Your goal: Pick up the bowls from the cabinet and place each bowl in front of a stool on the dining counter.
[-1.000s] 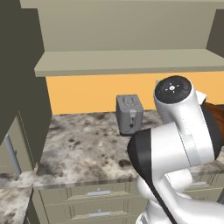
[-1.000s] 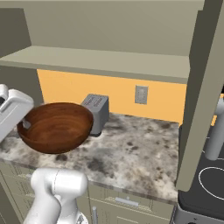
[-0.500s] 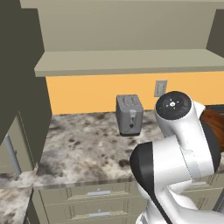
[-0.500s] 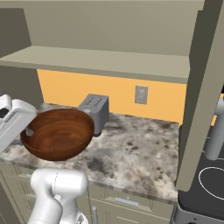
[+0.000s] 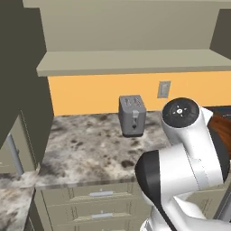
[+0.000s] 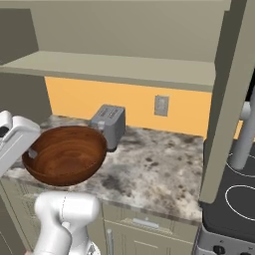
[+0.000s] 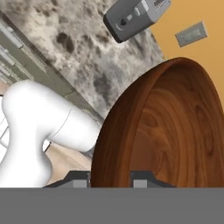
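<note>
end effector [image 7: 110, 178] clamps wooden bowl [image 6: 64, 154] rim | above stone counter [image 6: 154, 169]

Reddish-brown wood-grain bowl [image 6: 67, 154] (grey toaster [image 6: 108, 124], speckled counter [image 6: 159, 169]).

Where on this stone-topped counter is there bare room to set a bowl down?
Bare stone lies between the toaster and the cooktop; more lies left of the toaster. Crowded: the near edge, where the claw holds the wooden bowl.
</note>
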